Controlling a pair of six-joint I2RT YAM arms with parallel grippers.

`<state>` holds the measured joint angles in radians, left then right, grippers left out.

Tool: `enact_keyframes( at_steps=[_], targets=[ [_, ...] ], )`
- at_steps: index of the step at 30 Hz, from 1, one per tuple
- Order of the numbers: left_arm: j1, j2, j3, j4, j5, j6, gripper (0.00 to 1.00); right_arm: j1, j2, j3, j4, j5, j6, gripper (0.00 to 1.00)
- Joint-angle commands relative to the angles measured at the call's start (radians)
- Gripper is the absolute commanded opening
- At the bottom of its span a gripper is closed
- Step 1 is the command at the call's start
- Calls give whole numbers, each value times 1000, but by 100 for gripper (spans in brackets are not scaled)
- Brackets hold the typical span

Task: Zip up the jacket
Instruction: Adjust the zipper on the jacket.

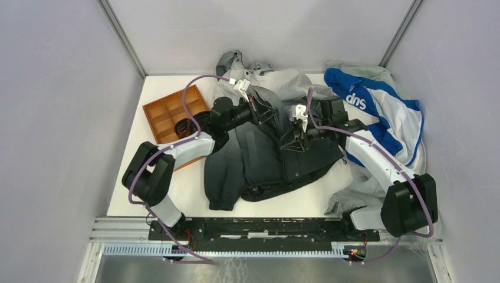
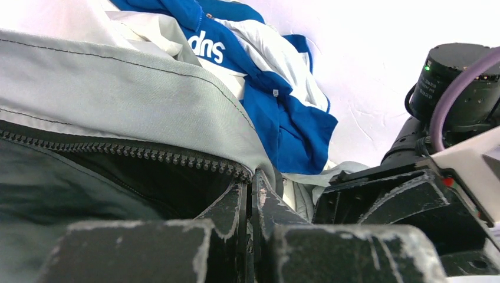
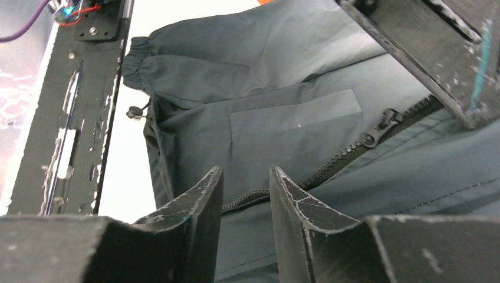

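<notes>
While the closed left hand [image 2: 252, 188] is pinching the limp jacket [image 1: 259, 159], our half-open, empty right hand [image 3: 246, 188] is straddling its zipper [image 3: 330, 168]. We are favouring the stiff pull [image 3: 377, 130] as hold.

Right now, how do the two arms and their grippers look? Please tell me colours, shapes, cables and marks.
Both the left arm and the right arm have white links between bulky black joints. A purple cable runs along each one. The left gripper and the right gripper are black, with wedge-shaped fingers whose edges are scuffed pale.
</notes>
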<state>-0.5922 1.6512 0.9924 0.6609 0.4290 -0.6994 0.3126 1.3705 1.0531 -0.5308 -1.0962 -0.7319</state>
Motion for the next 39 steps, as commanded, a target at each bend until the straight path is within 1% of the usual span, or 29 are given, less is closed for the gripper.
enact_keyframes(
  at_steps=[1,3,7,9,13,16,18,22,26,31,35,39],
  targets=[
    [-10,-37,37,72,29,-37,2,1,-19,-84,421,71,346,37],
    [-11,-43,37,75,35,-42,2,1,-4,-119,505,113,425,36],
    [-15,-56,33,82,51,-54,2,1,15,-209,768,147,600,36],
    [-18,-63,29,88,63,-59,2,2,35,-237,879,137,669,37],
    [-22,-74,23,107,80,-77,2,0,85,-255,1035,98,784,37],
    [-22,-83,16,117,81,-89,2,0,92,-295,1224,64,886,40],
    [-23,-88,11,132,85,-96,2,3,99,-312,1313,46,932,41],
    [-23,-96,-1,148,99,-101,2,1,105,-339,1404,28,977,43],
    [-23,-115,-6,157,126,-96,2,-1,90,-417,1632,19,1084,46],
    [-19,-151,-7,162,168,-90,2,-32,86,-440,1783,19,1175,50],
    [-13,-167,-7,172,196,-99,2,-41,82,-429,1788,10,1185,50],
    [-11,-160,-4,199,225,-123,2,-40,89,-411,1816,14,1244,51]
  ],
)
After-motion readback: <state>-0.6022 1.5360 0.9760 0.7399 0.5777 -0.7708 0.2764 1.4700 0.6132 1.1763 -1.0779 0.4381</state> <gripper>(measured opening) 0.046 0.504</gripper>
